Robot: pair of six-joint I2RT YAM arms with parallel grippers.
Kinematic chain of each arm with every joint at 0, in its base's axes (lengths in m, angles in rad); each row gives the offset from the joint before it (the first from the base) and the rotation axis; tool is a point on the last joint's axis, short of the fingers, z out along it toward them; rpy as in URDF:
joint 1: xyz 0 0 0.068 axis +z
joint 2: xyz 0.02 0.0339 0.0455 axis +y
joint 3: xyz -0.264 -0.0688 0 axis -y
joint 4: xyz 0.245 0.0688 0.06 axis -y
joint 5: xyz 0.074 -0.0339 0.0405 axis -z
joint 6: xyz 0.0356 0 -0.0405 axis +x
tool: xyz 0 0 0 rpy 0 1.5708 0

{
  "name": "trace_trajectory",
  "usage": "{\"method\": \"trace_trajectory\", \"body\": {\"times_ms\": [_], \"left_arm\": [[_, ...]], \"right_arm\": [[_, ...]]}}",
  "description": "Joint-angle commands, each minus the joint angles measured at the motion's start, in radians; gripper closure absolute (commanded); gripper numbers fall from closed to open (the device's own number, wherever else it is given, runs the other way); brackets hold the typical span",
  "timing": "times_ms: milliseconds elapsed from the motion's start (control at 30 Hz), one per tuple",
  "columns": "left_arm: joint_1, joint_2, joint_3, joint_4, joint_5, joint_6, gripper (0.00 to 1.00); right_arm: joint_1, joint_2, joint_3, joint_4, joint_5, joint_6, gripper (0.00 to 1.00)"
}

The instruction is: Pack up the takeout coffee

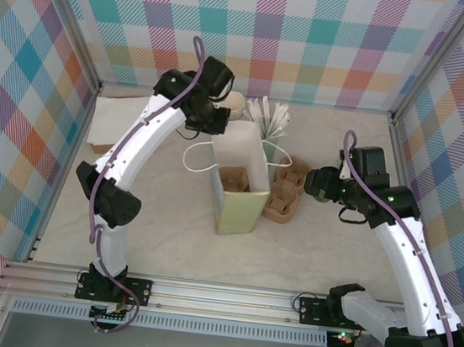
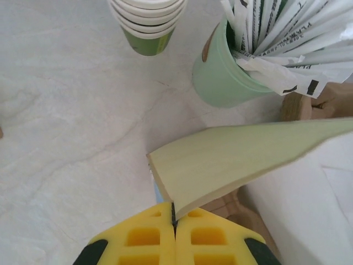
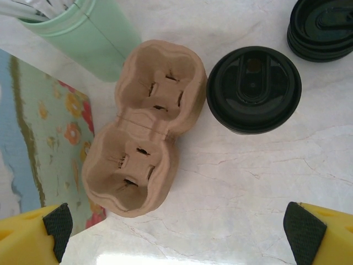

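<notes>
The takeout coffee (image 3: 253, 91) stands on the table under a round black lid, just right of a brown two-cup carrier (image 3: 146, 149). My right gripper (image 3: 176, 226) hangs open above the carrier and the coffee, with nothing between its fingers. An upright paper bag (image 1: 239, 187) stands open mid-table, and another carrier (image 1: 233, 178) lies inside it. My left gripper (image 2: 174, 212) is shut on the bag's pale green rim (image 2: 242, 154), at the bag's far left corner (image 1: 218, 125). From above, my right gripper (image 1: 314, 184) sits right of the bag.
A mint-green cup of white stirrers (image 2: 220, 72) and a stack of lidless green cups (image 2: 148, 22) stand behind the bag. A stack of black lids (image 3: 322, 27) lies beyond the coffee. White napkins (image 1: 106, 133) lie at far left. Metal frame posts edge the table.
</notes>
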Motion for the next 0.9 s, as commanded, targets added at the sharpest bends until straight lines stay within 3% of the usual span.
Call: {"method": "trace_trajectory", "body": {"times_ms": [0, 467, 633, 867], "left_arm": [[0.008, -0.088, -0.029, -0.013, -0.027, -0.135, 1.00], [0.034, -0.171, -0.231, 0.053, -0.043, -0.172, 0.99], [0.053, -0.199, -0.253, 0.069, 0.009, -0.153, 0.77], [0.076, -0.281, -0.259, 0.068, -0.001, -0.100, 0.47]], "right_arm": [[-0.025, 0.027, -0.006, -0.025, 0.019, 0.023, 0.00], [-0.133, 0.224, 0.025, -0.092, -0.010, -0.069, 0.00], [-0.155, 0.318, 0.044, -0.090, -0.031, -0.107, 0.00], [-0.163, 0.439, 0.094, -0.100, -0.019, -0.146, 0.00]]}}
